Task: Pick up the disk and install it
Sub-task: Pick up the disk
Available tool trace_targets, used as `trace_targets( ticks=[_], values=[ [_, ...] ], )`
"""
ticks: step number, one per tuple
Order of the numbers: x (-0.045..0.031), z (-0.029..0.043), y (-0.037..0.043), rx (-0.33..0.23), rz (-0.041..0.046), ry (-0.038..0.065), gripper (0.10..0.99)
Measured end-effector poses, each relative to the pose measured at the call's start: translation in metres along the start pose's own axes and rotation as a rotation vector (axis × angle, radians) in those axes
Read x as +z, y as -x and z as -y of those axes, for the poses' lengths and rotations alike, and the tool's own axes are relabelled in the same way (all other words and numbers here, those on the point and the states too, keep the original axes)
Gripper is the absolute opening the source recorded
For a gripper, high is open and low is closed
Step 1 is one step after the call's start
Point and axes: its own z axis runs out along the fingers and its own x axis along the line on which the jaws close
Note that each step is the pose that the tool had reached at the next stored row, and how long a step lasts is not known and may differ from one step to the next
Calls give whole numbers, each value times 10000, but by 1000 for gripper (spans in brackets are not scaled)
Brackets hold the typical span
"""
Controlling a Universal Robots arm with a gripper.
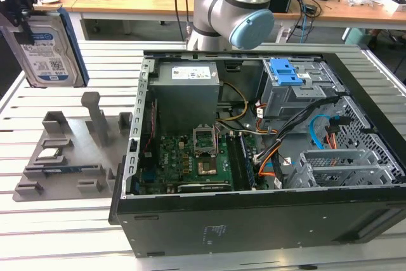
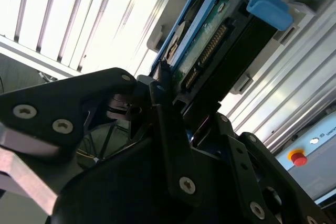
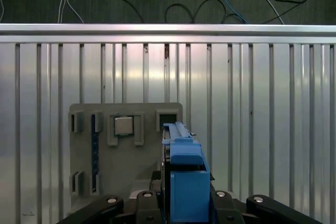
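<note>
Right now the gripper (image 1: 23, 26) is clamped on one end of the disk (image 1: 49, 52). The disk hangs upright over the grey fixture tray (image 1: 70, 157) at the exterior view's left, well apart from the open computer case (image 1: 254, 220).

I'd judge the drive stiff and dense for its size, with smooth metal faces that could slip. Its green circuit board (image 2: 202, 38) and connector pins look like the fragile part. The blue plastic frame (image 3: 184, 169) along its edges seems the safest place to grip.

The slotted aluminium table (image 1: 63, 233) beneath is hard and ridged, so a drop would be unkind. Inside the case sit a power supply (image 1: 187, 87), a motherboard (image 1: 190, 157), loose cables (image 1: 320, 134) and a drive bay with a blue latch (image 1: 285, 77). A wooden bench (image 1: 127, 1) stands behind the robot arm (image 1: 231, 4).
</note>
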Motion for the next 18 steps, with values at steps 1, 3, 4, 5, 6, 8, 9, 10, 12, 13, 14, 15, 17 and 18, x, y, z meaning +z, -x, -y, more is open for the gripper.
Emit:
trace_targets(
  ticks=[1,3,4,5,6,8,9,10,12,13,14,15,17,18],
  values=[
    [-25,0,1,0,0,0,365],
    [-70,1,3,0,-1,2,365],
    [-88,1,4,0,0,1,365],
    [-120,1,5,0,0,2,365],
    [-143,2,6,0,0,3,365],
    [-186,3,9,0,0,4,365],
    [-202,3,9,-1,-1,5,365],
    [-228,4,10,0,0,5,365],
    [-260,4,12,0,-1,7,365],
    [-290,5,14,0,-1,7,365],
    [-313,6,15,0,0,9,365],
    [-327,6,15,0,0,9,365],
    [-363,7,16,0,0,11,365],
    [-379,7,17,0,0,11,365]
  ],
)
